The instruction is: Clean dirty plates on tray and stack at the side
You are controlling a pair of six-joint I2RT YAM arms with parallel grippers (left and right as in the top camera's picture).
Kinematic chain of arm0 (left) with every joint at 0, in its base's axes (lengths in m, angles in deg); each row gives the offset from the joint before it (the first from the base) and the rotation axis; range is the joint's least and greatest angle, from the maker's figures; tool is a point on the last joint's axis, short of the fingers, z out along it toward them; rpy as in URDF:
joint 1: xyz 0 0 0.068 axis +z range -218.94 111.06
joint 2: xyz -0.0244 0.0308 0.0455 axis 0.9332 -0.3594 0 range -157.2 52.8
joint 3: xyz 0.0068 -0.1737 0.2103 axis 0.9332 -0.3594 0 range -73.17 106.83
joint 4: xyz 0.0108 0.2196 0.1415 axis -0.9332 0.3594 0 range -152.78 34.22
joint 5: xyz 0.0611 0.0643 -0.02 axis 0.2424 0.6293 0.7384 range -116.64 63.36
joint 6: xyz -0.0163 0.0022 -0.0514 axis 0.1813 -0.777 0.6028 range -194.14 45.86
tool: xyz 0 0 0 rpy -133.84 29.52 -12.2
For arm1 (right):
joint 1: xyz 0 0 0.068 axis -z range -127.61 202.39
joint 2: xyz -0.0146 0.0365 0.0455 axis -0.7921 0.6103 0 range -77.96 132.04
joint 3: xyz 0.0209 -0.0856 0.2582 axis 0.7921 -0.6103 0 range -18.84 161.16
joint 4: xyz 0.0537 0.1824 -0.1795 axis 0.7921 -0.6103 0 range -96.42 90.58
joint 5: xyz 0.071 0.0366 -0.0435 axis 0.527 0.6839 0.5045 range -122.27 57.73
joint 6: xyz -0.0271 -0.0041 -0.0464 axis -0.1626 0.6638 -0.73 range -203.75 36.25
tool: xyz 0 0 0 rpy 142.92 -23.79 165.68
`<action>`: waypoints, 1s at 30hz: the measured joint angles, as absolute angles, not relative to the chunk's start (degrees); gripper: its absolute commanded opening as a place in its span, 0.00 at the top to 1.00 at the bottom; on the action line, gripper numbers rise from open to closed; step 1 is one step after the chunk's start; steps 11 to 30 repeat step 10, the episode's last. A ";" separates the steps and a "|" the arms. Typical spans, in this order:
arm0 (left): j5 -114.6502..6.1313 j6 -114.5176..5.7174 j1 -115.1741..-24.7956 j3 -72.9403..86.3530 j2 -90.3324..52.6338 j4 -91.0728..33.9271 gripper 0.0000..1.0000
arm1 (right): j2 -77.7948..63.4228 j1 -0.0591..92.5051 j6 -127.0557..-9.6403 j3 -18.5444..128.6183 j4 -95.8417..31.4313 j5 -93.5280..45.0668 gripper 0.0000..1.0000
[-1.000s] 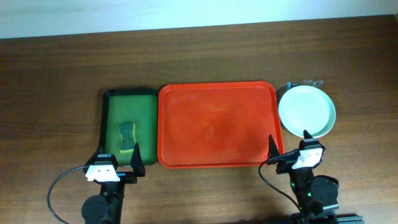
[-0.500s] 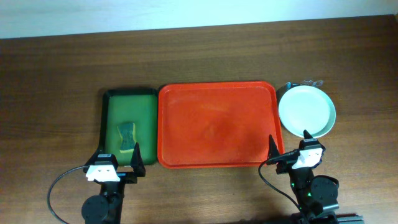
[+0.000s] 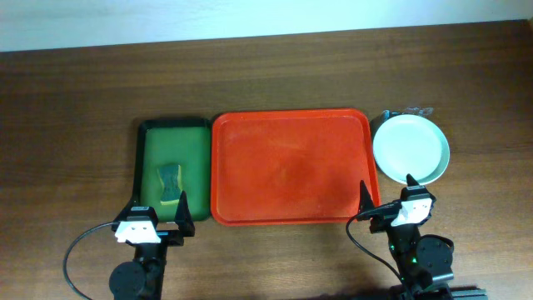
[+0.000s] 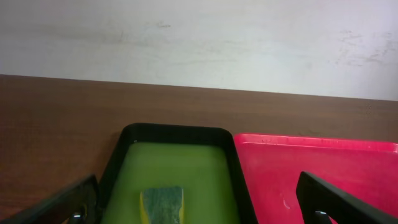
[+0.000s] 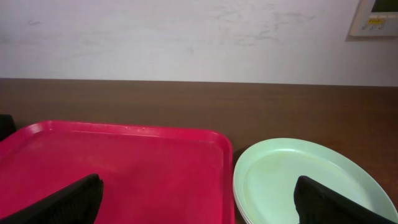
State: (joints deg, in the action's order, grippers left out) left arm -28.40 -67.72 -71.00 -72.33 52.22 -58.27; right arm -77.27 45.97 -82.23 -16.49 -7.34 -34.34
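The red-orange tray [image 3: 291,167] lies in the middle of the table with nothing on it; it also shows in the left wrist view [image 4: 323,168] and the right wrist view [image 5: 124,168]. The pale mint plates [image 3: 410,148] sit stacked on the table just right of the tray, also in the right wrist view [image 5: 305,180]; the top one looks clean. My left gripper [image 3: 158,217] is open and empty at the front edge below the green tray. My right gripper [image 3: 387,204] is open and empty at the front, near the tray's right corner and the plates.
A dark green tray [image 3: 172,167] with a yellow-green sponge [image 3: 171,182] lies left of the red tray; both show in the left wrist view, tray [image 4: 174,162] and sponge [image 4: 163,202]. A small clear object [image 3: 406,112] lies behind the plates. A white wall borders the back.
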 measured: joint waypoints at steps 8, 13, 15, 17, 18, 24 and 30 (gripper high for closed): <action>-28.40 -67.72 -71.00 -72.33 52.22 -58.27 0.01 | -77.27 45.97 -82.18 -16.49 -7.34 -34.34 0.02; -28.40 -67.72 -71.00 -72.33 52.22 -58.27 0.01 | -77.27 45.97 -82.25 -16.49 -7.34 -34.34 0.02; -28.40 -67.72 -71.00 -72.33 52.22 -58.27 0.01 | -77.27 45.97 -82.25 -16.49 -7.34 -34.34 0.02; -28.40 -67.72 -71.00 -72.33 52.22 -58.27 0.01 | -77.27 45.97 -82.25 -16.49 -7.34 -34.34 0.02; -28.40 -67.72 -71.00 -72.33 52.22 -58.27 0.01 | -77.27 45.97 -82.25 -16.49 -7.34 -34.34 0.02; -28.40 -67.72 -71.00 -72.33 52.22 -58.27 0.01 | -77.27 45.97 -82.25 -16.49 -7.34 -34.34 0.02; -28.40 -67.72 -71.00 -72.33 52.22 -58.27 0.01 | -77.27 45.97 -82.25 -16.49 -7.34 -34.34 0.02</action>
